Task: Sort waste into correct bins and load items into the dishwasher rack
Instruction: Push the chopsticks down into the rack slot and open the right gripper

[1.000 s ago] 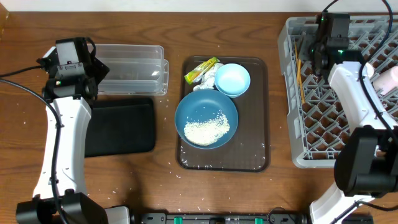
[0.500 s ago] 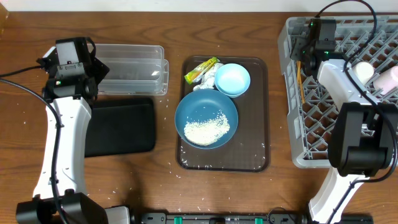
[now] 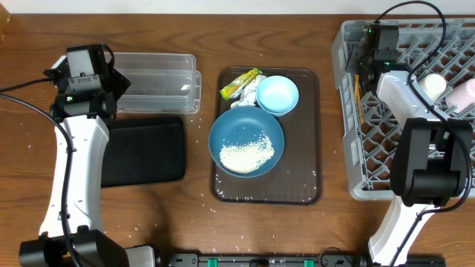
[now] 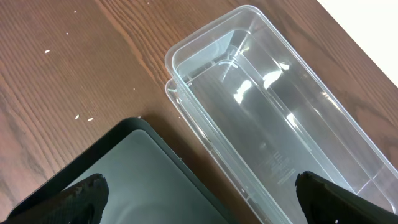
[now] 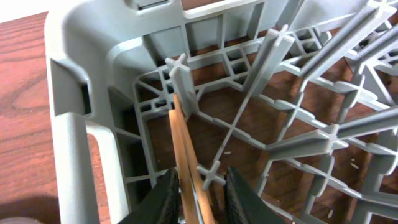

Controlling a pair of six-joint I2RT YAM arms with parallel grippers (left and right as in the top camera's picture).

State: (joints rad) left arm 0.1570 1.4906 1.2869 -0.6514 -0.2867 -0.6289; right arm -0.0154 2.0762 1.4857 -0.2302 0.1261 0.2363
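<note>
The wooden chopsticks (image 3: 360, 100) lie inside the grey dishwasher rack (image 3: 355, 185) along its left wall. My right gripper (image 3: 365, 55) is low in the rack's far left corner. In the right wrist view its fingers (image 5: 199, 199) straddle the chopsticks (image 5: 183, 143), narrowly open, with a gap on the right side. My left gripper (image 3: 111, 89) hovers open and empty (image 4: 205, 202) over the edge between the clear tub (image 4: 273, 124) and the black tray (image 4: 124, 180). The dark blue bowl (image 3: 223, 133) holds rice (image 3: 247, 154). The light blue bowl (image 3: 277, 95), tissue (image 3: 250, 96) and wrapper (image 3: 241, 83) sit beside it.
The bowls and waste rest on a dark brown serving tray (image 3: 312, 185) at the centre. A white cup (image 3: 434, 85) and a pink cup (image 3: 464, 93) lie in the rack at the right. Loose rice grains (image 3: 215, 200) dot the table in front of the brown tray.
My right gripper moved left and toward the far corner of the rack, over the chopsticks' end. The left arm has not moved.
</note>
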